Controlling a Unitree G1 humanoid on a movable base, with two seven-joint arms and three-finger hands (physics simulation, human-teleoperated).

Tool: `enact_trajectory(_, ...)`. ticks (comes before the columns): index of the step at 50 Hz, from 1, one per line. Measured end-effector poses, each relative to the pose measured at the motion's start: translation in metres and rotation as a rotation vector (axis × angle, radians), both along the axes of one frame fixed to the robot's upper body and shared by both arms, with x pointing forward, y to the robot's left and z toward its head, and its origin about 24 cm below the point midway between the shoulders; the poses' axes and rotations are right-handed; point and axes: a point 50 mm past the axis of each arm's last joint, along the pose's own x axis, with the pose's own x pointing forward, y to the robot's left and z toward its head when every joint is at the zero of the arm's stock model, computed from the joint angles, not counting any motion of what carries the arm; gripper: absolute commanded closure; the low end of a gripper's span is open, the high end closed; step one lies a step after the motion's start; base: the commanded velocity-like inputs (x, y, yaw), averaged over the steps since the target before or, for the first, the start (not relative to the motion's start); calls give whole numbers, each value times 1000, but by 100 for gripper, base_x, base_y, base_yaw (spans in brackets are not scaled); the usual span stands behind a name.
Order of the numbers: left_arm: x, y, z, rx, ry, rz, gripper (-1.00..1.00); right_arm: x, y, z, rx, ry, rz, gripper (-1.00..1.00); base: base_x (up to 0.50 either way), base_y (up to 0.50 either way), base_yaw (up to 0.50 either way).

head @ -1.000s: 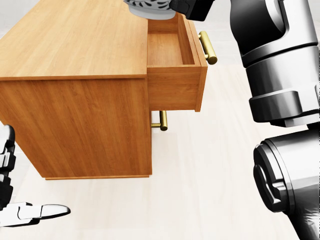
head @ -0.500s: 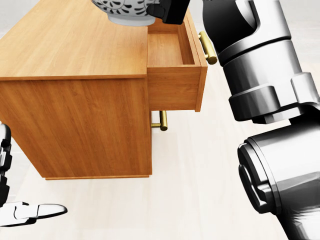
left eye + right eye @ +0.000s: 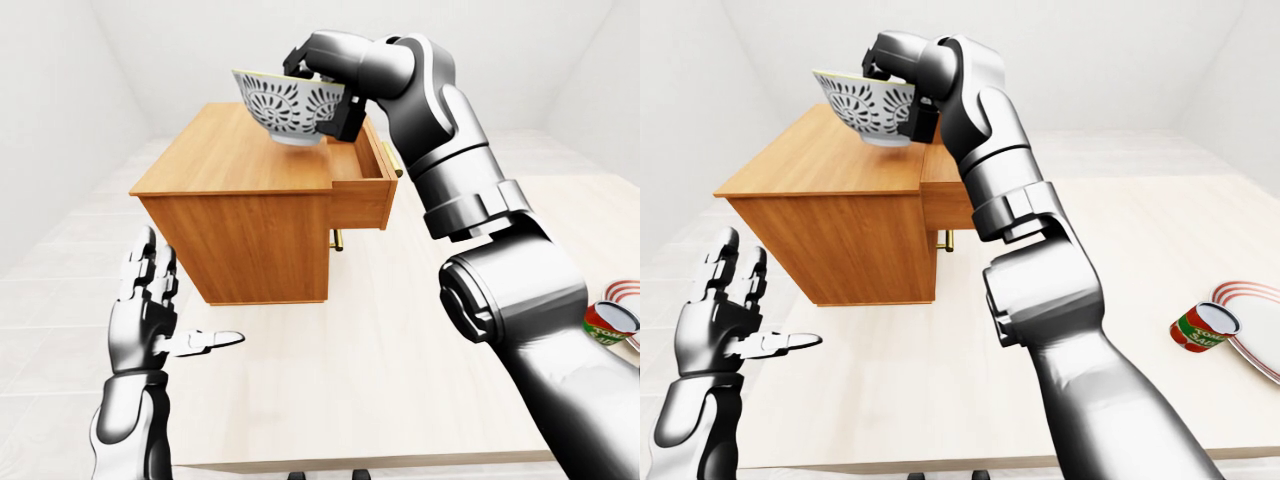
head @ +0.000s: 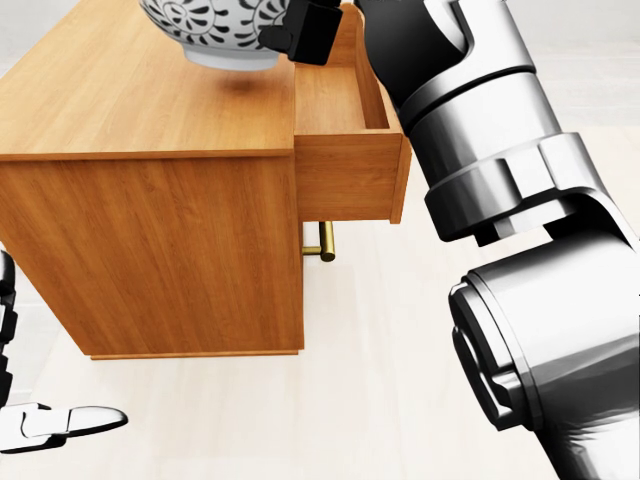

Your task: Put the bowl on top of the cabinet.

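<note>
A white bowl with a black leaf pattern hangs, slightly tilted, just above the right part of the wooden cabinet's top. My right hand is shut on the bowl's right rim, its black fingers wrapped over the edge. The bowl casts a shadow on the cabinet top; I cannot tell if it touches. To the bowl's right, the top drawer stands pulled out and empty. My left hand floats open, palm sideways, low at the left and below the cabinet in the picture.
The cabinet stands on a pale wooden table. A brass handle of a lower drawer pokes out under the open one. Far right on the table lie a red can and a striped plate.
My right arm has swung leftward in the head view, carrying the bowl from over the open drawer to over the cabinet top. The left hand has drifted slightly leftward.
</note>
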Motion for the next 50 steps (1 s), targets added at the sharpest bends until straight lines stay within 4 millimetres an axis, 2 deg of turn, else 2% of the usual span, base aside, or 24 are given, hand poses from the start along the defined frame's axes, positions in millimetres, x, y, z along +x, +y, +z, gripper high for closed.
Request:
enact_trajectory(20,1,3,-5,-6,19,13,-100,4,11,-9,66,36,15,100,0,0,0)
enact_trajectory(50,1,8,-8,-13,32,23,-100,-1,34,-6,139,8,51,100,0,0,0)
